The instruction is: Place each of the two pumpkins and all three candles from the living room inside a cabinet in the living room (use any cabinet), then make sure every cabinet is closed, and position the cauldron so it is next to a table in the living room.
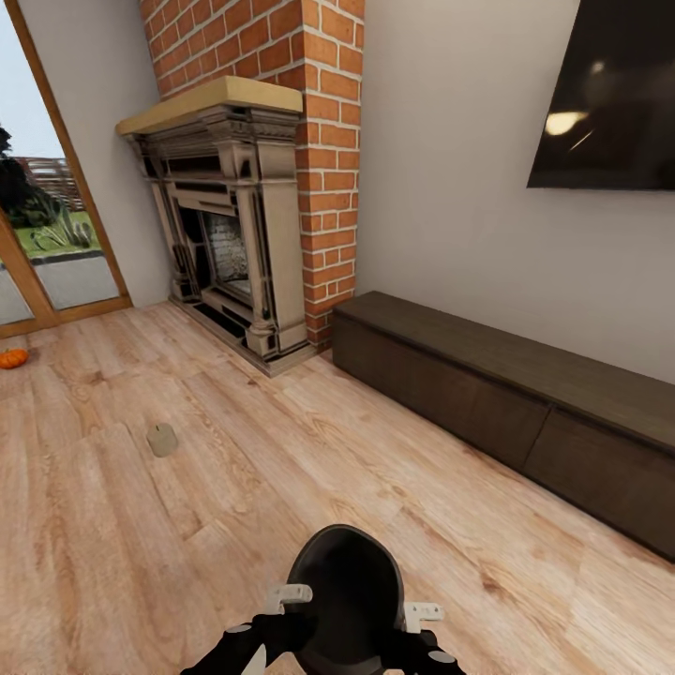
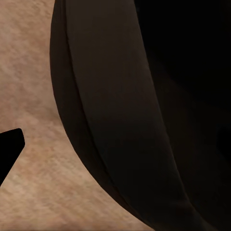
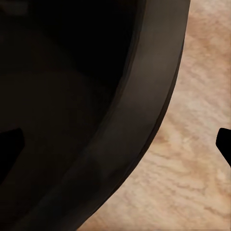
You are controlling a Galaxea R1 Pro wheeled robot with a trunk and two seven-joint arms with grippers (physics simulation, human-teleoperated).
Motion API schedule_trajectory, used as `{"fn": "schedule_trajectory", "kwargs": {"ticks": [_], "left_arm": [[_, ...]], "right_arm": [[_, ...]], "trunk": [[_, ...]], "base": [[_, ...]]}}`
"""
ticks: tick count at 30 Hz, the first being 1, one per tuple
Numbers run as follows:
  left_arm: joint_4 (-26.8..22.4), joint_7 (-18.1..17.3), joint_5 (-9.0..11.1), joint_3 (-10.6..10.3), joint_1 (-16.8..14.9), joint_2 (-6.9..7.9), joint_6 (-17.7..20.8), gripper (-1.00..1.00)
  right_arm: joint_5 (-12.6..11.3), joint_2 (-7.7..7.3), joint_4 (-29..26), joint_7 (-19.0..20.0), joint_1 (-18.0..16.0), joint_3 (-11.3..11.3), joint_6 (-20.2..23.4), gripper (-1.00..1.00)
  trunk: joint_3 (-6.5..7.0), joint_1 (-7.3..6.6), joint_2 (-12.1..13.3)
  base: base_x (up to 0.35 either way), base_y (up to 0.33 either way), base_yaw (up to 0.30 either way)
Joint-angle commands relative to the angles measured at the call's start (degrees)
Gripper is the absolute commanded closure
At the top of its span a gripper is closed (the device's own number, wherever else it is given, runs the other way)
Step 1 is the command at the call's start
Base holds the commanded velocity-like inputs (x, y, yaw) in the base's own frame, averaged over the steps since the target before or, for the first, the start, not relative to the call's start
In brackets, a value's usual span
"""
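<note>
The black cauldron (image 1: 345, 595) sits low in the head view, right in front of me, between both grippers. My left gripper (image 1: 281, 614) straddles its left rim, and my right gripper (image 1: 422, 630) its right rim. In the right wrist view the gripper (image 3: 118, 144) has one fingertip (image 3: 224, 144) outside the wall (image 3: 144, 120) with a gap and the other in the dark interior. One left fingertip (image 2: 9, 149) shows apart from the cauldron (image 2: 110, 125). A tan candle (image 1: 162, 440) and an orange pumpkin (image 1: 11, 358) lie on the floor. The dark-brown cabinet (image 1: 506, 398) is closed.
A brick fireplace (image 1: 239, 225) stands at the back centre, left of the cabinet. A dark TV (image 1: 609, 94) hangs on the wall above the cabinet. A glass door (image 1: 47, 234) is at the far left. Wooden floor (image 1: 281, 469) spreads between me and these.
</note>
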Motion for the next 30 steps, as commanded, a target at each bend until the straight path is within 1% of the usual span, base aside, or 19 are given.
{"fn": "schedule_trajectory", "kwargs": {"ticks": [1, 12, 13, 21, 22, 30], "left_arm": [[-0.1, -0.1, 0.3, 0.0, 0.0, 0.01, 0.4, -1.0], [-0.1, -0.1, 0.3, 0.0, 0.0, 0.05, 0.4, -1.0], [-0.1, -0.1, 0.3, 0.0, 0.0, 0.07, 0.4, -1.0], [-0.1, -0.1, 0.3, 0.0, 0.0, 0.09, 0.3, -1.0], [-0.1, -0.1, 0.3, 0.0, 0.0, 0.1, 0.3, 1.0], [-0.1, -0.1, 0.3, 0.0, 0.0, 0.1, 0.3, 1.0]], "right_arm": [[-0.2, 0.01, 0.1, -0.1, 0.0, 0.1, -0.2, -1.0], [-0.2, 0.01, 0.1, -0.2, 0.0, 0.1, -0.2, -1.0], [-0.2, 0.01, 0.1, -0.2, 0.0, 0.1, -0.2, 1.0], [-0.2, 0.01, 0.1, -0.2, 0.0, 0.1, -0.2, 1.0], [-0.2, 0.01, 0.1, -0.2, 0.0, 0.1, -0.2, 1.0], [-0.2, 0.01, 0.1, -0.2, 0.0, 0.1, -0.2, 1.0]], "trunk": [[-0.05, -0.01, 0.0], [-0.05, -0.01, 0.0], [-0.05, -0.01, 0.0], [-0.05, -0.01, 0.0], [-0.05, -0.01, 0.0], [-0.05, -0.01, 0.0]], "base": [[0.0, 0.0, 0.0], [0.0, 0.0, 0.0], [0.0, 0.0, 0.0], [0.0, 0.0, 0.0], [0.0, 0.0, 0.0], [0.0, 0.0, 0.0]]}}
